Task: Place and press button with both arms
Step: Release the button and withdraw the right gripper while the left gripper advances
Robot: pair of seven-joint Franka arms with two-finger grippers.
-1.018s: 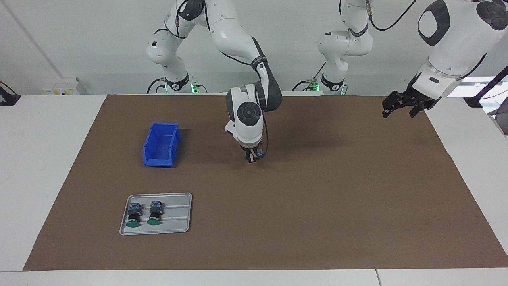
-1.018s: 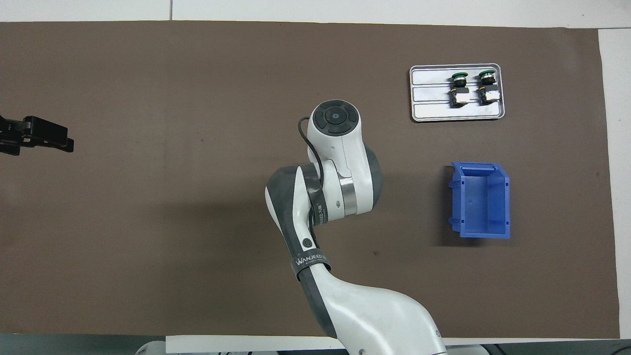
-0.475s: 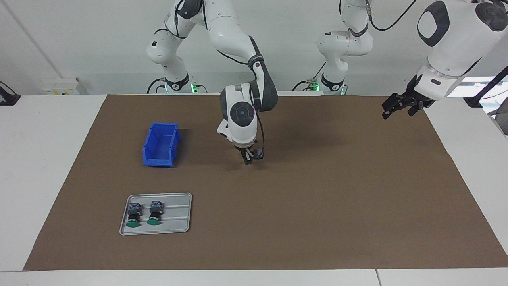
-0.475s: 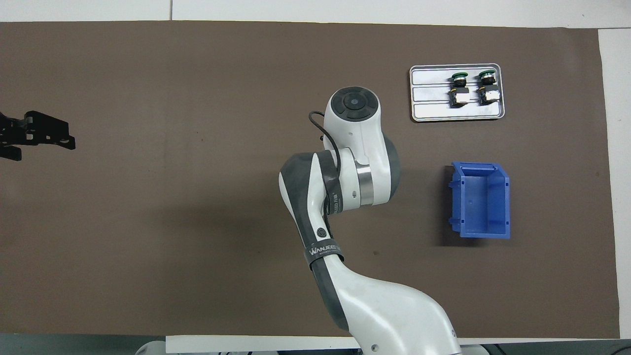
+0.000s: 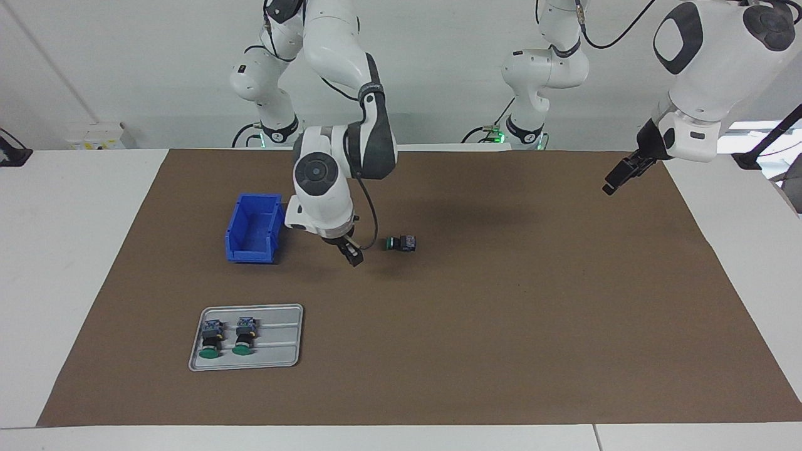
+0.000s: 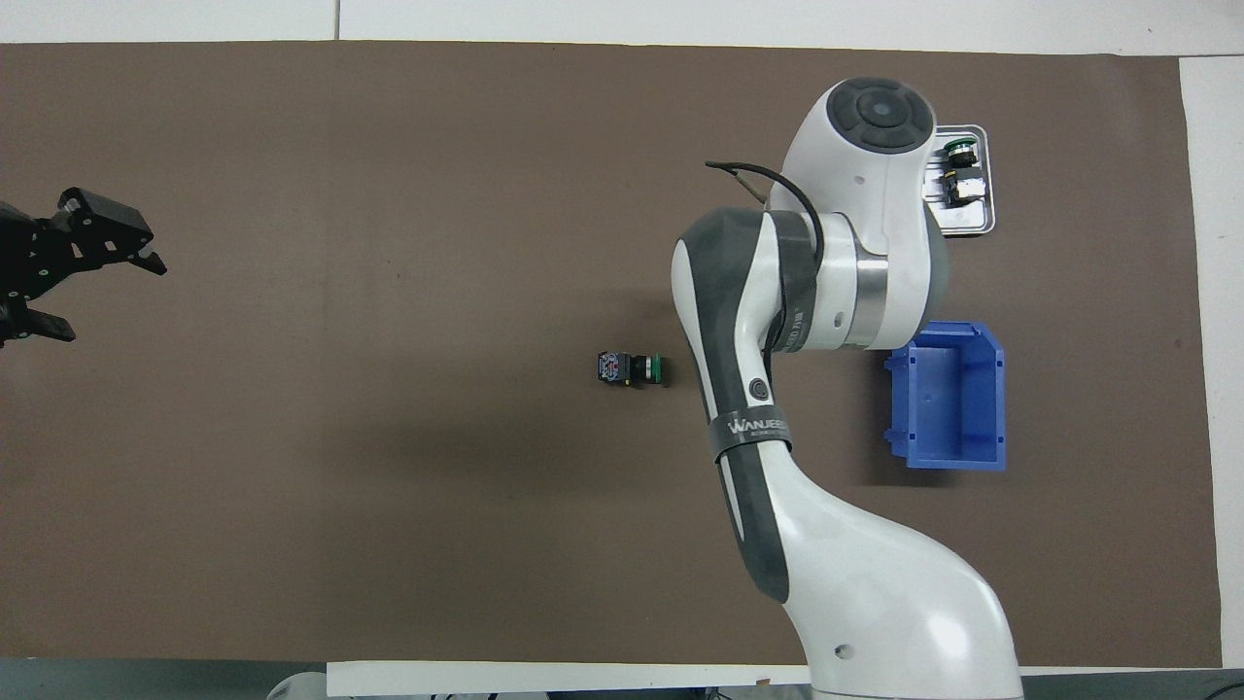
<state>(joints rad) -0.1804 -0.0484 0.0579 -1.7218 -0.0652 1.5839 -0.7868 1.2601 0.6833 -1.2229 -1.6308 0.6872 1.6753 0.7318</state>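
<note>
One button (image 5: 401, 242) lies on its side on the brown mat (image 5: 501, 326) near the table's middle, its green cap toward the right arm's end; it also shows in the overhead view (image 6: 630, 368). My right gripper (image 5: 352, 254) is empty, low over the mat between this button and the blue bin (image 5: 254, 228); its own wrist hides it in the overhead view. My left gripper (image 5: 611, 185) is open and empty, up over the mat's edge at the left arm's end (image 6: 115, 299). Two like buttons (image 5: 225, 339) lie on the tray.
The silver tray (image 5: 282, 351) lies farther from the robots than the bin. In the overhead view the right arm covers most of the tray (image 6: 972, 226); one button (image 6: 960, 170) shows there. The blue bin (image 6: 952, 394) stands open at the top.
The right gripper has let go of the button and moved off toward the bin; the button now lies on the mat. The left gripper has turned at its wrist.
</note>
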